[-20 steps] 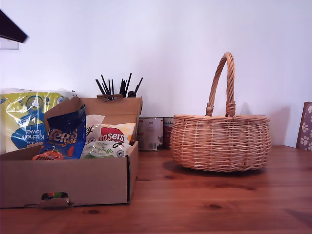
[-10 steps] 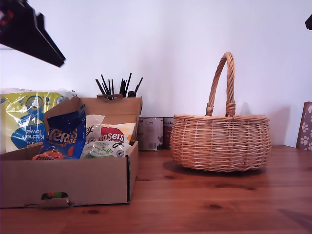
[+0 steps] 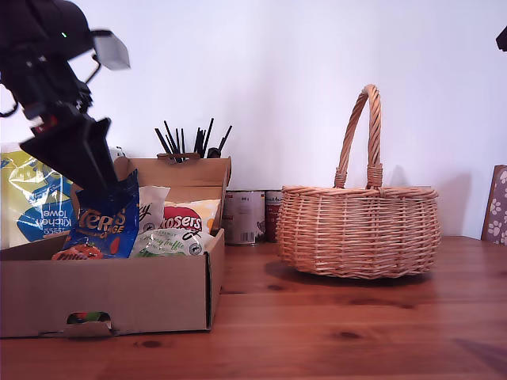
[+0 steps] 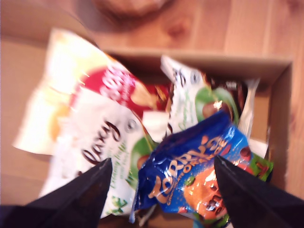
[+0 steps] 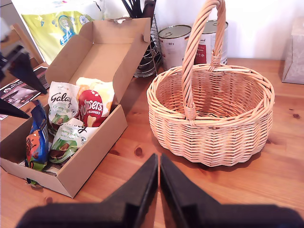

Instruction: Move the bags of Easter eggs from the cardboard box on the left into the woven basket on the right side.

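The cardboard box (image 3: 119, 297) stands open at the exterior view's left with the bags of Easter eggs inside: a dark blue bag (image 3: 103, 222) propped upright, a yellow Maltesers bag (image 3: 188, 218) and a white-green Galaxy bag (image 3: 168, 242). My first gripper (image 3: 89, 165) hangs just above the blue bag. In the first wrist view that gripper (image 4: 161, 190) is open, the blue bag (image 4: 194, 173) lying between and below its fingers (image 4: 80, 199), untouched. The woven basket (image 3: 360, 229) stands at the exterior view's right and looks empty inside (image 5: 213, 90). My second gripper (image 5: 158, 161) is shut, held high before the basket.
A big kitchen towel pack (image 3: 40, 198) stands behind the box. Two tin cans (image 3: 247, 215) and a holder of black utensils (image 3: 186, 142) stand at the back between box and basket. A patterned object (image 3: 497, 214) is at the exterior view's right edge. A dark arm part (image 3: 501, 36) shows top right.
The first arm has come down from the exterior view's upper left corner to just above the blue bag in the box. The bags, the box and the basket have not moved.
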`<state>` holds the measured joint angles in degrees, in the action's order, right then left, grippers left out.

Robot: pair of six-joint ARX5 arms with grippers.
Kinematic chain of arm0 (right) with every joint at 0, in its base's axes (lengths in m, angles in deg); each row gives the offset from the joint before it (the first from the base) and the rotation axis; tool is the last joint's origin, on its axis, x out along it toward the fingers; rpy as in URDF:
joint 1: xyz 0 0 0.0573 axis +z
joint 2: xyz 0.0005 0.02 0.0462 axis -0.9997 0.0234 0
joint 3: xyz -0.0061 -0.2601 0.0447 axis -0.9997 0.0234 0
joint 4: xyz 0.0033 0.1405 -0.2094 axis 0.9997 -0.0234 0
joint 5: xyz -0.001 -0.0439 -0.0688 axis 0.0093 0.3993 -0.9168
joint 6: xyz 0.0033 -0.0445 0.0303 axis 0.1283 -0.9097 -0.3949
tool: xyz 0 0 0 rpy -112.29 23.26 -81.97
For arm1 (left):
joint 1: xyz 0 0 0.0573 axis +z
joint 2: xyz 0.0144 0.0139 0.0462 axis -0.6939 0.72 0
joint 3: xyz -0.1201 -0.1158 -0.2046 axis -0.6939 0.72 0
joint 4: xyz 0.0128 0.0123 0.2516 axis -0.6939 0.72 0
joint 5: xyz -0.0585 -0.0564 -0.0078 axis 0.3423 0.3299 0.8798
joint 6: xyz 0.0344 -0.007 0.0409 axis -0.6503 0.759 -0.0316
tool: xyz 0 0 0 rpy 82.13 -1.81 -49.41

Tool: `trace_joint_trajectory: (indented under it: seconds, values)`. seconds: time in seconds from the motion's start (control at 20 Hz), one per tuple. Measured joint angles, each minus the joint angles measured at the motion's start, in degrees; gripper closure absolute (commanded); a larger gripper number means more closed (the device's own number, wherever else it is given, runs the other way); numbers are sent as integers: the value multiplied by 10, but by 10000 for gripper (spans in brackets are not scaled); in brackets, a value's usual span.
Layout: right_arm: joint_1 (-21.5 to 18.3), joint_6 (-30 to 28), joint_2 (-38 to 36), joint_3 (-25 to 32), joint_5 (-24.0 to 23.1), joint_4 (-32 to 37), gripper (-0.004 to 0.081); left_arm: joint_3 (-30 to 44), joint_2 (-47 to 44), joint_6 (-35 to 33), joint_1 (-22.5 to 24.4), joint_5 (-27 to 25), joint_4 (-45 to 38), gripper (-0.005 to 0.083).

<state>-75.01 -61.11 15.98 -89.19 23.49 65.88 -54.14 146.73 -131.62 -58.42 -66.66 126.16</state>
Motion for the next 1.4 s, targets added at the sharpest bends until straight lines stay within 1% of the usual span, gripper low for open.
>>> trace_joint_trajectory:
  seconds: [0.1,0.3,0.5,0.55,0.7,0.9,0.95,1.1,1.15,1.2,1.35,1.4]
  values:
    - [0,0,0,0,0,0,783,-5,18,-8,-5,-10,11,150]
    - [0,0,0,0,0,0,783,-5,56,-10,-17,-24,72,150]
    - [0,0,0,0,0,0,783,-5,60,-10,-37,-30,82,160]
    - [0,0,0,0,0,0,783,-5,60,-10,-39,-30,82,193]
    - [0,0,0,0,0,0,783,-5,64,1,-41,-30,83,334]
    - [0,0,0,0,0,0,783,-5,90,7,-38,-30,87,446]
    - [0,0,0,0,0,0,783,-5,97,7,-38,-30,87,495]
    - [0,0,0,0,0,0,783,-5,103,7,-41,-30,85,690]
    - [0,0,0,0,0,0,783,-5,103,7,-42,-30,86,735]
    - [0,0,0,0,0,0,783,-5,103,7,-42,-29,90,756]
    - [0,0,0,0,0,0,783,-10,103,8,-42,-28,110,759]
    - [0,0,0,0,0,0,783,-14,103,8,-42,-29,118,775]
